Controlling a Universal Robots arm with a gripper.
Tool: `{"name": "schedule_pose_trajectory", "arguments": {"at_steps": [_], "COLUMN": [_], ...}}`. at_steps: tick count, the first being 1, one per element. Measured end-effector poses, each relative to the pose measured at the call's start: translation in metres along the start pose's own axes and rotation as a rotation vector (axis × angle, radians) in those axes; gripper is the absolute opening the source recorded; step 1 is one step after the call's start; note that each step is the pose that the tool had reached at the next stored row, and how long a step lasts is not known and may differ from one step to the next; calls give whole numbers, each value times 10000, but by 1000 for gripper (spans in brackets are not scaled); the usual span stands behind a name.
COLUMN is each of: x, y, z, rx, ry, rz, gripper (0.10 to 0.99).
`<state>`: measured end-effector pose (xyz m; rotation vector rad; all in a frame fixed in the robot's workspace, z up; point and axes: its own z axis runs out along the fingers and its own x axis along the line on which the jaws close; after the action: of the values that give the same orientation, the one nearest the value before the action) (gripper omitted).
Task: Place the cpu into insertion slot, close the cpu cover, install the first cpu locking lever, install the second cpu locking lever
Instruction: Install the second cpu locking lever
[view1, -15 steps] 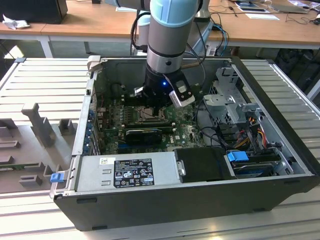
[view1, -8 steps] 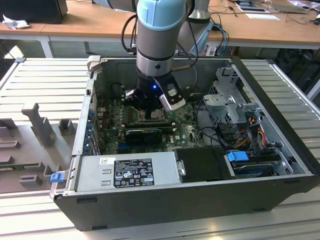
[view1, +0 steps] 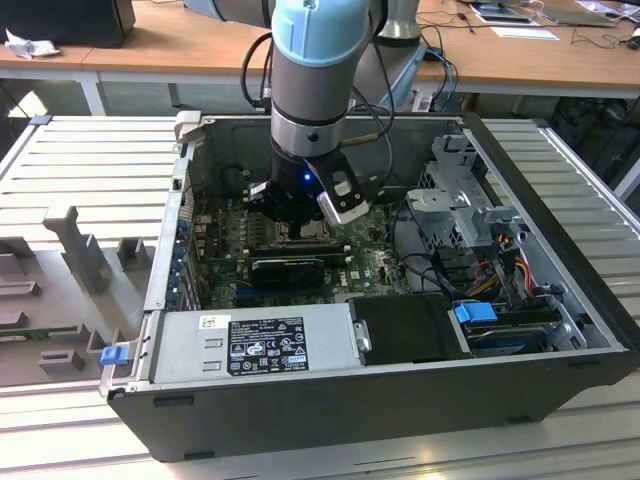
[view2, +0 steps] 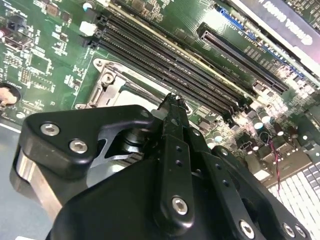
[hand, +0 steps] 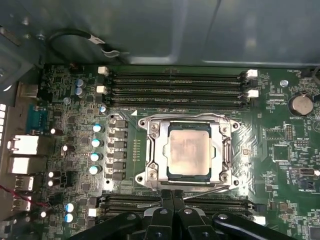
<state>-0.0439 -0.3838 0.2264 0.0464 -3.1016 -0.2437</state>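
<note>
The cpu (hand: 189, 149), a pale silvery square, lies flat in the insertion slot (hand: 167, 159), whose dark edge shows around it. The cpu cover (hand: 151, 145), a silvery frame with a square window, lies down over the chip's edges. A thin wire locking lever (hand: 205, 191) runs along the socket side nearest my fingers. My gripper (hand: 172, 196) is shut, its black fingertips pressed together just off that socket edge. The second wrist view has the gripper (view2: 172, 100) tips over the socket frame (view2: 107, 82). In the exterior view the gripper (view1: 300, 225) reaches down into the open computer case.
Long black memory slots (hand: 177, 85) flank the socket on two sides. Blue-topped capacitors (hand: 96, 142) and a coin battery (hand: 301, 105) stand nearby. The case holds a power supply (view1: 255, 345), a drive cage (view1: 460, 200) and loose cables (view1: 420, 240).
</note>
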Motion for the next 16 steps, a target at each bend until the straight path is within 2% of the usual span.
{"name": "schedule_pose_trajectory", "arguments": {"at_steps": [1, 3, 5, 8, 9, 12, 16], "x": [7, 18, 56, 86, 99, 136, 194], "y": [-5, -9, -50, -104, -117, -127, -146], "z": [32, 45, 45, 48, 51, 59, 94], "rx": [-6, -69, -239, -392, -495, -687, -800], "ry": [0, 0, -9, 2, 5, 14, 28], "rz": [0, -2, -11, -102, -141, -231, -341], "gripper": [106, 106, 106, 106, 106, 106, 106]}}
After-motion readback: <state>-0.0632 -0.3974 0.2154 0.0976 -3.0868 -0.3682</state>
